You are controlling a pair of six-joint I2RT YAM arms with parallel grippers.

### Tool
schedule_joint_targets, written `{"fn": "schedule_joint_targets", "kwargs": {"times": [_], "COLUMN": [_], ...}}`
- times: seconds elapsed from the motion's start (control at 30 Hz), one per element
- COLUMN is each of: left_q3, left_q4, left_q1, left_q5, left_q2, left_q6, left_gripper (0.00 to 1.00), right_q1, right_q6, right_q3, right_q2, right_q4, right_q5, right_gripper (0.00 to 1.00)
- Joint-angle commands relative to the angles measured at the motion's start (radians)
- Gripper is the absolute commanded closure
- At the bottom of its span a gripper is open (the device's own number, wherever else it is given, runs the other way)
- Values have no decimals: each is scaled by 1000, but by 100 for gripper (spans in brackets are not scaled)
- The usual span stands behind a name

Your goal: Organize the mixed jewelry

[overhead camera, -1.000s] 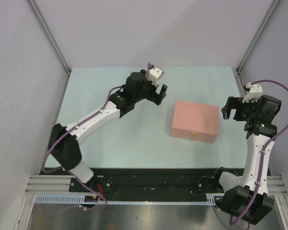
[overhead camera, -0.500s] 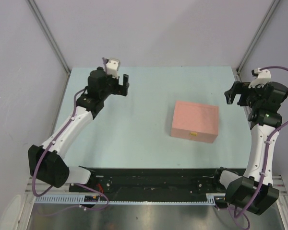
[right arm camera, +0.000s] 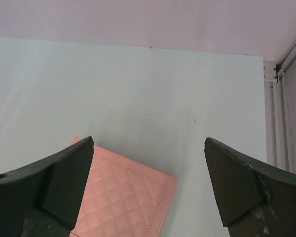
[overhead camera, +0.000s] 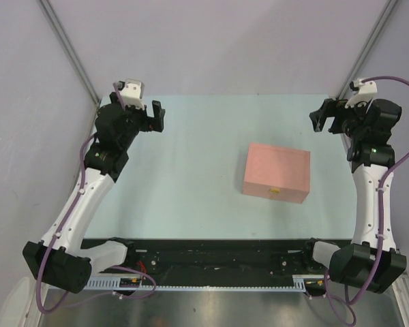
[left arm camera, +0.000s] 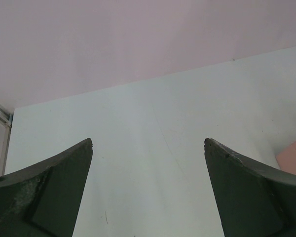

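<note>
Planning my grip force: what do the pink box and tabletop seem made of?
Pink box: probably faux leather or padded fabric, matte, judging by the diamond quilting and stitched edge. Its clasp: gold-coloured, likely metal. Tabletop: smooth, matte pale green, possibly laminate, unclear.

pink box (overhead camera: 276, 172) right of centre, open table (overhead camera: 184, 163) to its left

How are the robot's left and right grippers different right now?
The left gripper hovers over the table's far-left corner; the right gripper hovers at its far-right edge. The pink box lies near the right gripper, far from the left gripper. Both have fingers spread open, holding nothing.
</note>
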Motion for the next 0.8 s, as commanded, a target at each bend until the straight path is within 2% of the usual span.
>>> {"fn": "schedule_joint_targets", "kwargs": {"times": [0.0, 0.27, 0.77], "left_q3": [-7, 86, 46], "left_q4": [30, -7, -10], "left_q1": [13, 13, 13], "left_q5": [13, 39, 26], "left_q2": [-37, -24, -67], "left_q6": [-31, -69, -58], "left_gripper": [0, 0, 0], "right_q1": [24, 55, 61], "right_q6": [-2, -39, -30], "right_q3": [69, 86, 109], "right_q2": [-10, -42, -14], "right_q4": [10, -25, -41], "right_q5": [26, 57, 37], "right_gripper": [0, 0, 0]}}
